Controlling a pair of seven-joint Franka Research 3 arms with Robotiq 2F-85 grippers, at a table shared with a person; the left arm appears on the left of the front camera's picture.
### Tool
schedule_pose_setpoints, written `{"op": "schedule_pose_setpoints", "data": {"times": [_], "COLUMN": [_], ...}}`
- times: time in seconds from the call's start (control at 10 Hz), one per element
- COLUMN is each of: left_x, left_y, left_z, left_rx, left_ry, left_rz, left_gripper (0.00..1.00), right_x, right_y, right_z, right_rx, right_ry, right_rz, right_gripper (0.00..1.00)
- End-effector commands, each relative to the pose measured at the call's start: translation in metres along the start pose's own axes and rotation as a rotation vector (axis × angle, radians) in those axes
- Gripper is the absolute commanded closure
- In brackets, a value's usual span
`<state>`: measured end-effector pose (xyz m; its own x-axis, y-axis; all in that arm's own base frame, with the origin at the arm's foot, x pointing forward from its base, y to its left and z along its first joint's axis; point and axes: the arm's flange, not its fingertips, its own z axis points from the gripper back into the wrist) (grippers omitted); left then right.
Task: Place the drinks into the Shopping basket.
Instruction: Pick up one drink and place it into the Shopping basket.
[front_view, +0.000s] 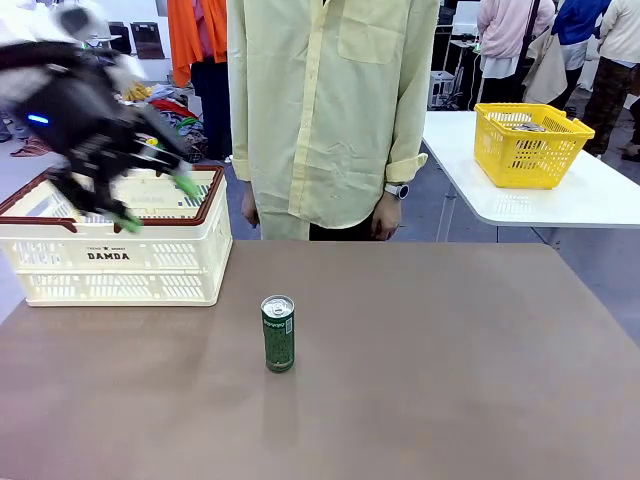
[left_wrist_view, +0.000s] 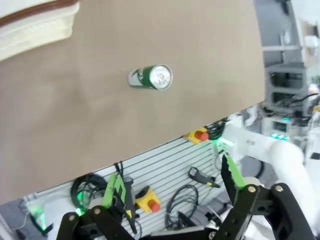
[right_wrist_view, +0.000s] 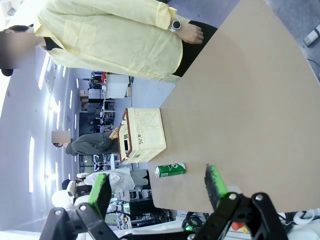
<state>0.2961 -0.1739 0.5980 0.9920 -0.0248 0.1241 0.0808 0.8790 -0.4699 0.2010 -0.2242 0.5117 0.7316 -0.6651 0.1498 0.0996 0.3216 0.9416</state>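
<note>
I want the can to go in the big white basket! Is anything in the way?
Nothing visible is. The green can stands alone on the bare table, and the Shopping basket sits open-topped off to its left. The left gripper, open, hangs by the basket's front rim.

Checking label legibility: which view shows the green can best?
Front view: the green can stands upright, near and sharp. Left wrist view shows it from above, mostly its silver top; right wrist view shows it small, sideways.

person (front_view: 325, 110): pale yellow shirt, at brown table's (front_view: 450, 380) far edge | wristwatch (front_view: 397, 191) | yellow mesh basket (front_view: 528, 150): on white side table (front_view: 600, 195)
</note>
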Motion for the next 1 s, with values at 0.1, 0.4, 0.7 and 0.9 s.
{"op": "schedule_pose_setpoints", "data": {"times": [0.1, 0.4, 0.7, 0.9], "left_x": [0.046, 0.067, 0.074, 0.071], "left_y": [-0.043, -0.073, -0.065, -0.053], "left_z": [-0.066, -0.154, -0.201, -0.217], "left_rx": [0.150, 0.234, 0.322, 0.343], "left_ry": [0.001, 0.014, 0.035, 0.043], "left_rz": [0.009, -0.028, 0.041, 0.082], "left_gripper": [0.00, 0.00, 0.00, 0.00], "right_x": [0.001, 0.001, 0.001, 0.001], "right_y": [0.002, 0.002, 0.002, 0.002], "right_z": [0.001, 0.001, 0.001, 0.001], "right_rx": [0.016, 0.016, 0.016, 0.016], "right_ry": [-0.002, -0.002, -0.002, -0.002], "right_rz": [0.014, 0.014, 0.014, 0.014], "right_gripper": [0.00, 0.00, 0.00, 0.00]}}
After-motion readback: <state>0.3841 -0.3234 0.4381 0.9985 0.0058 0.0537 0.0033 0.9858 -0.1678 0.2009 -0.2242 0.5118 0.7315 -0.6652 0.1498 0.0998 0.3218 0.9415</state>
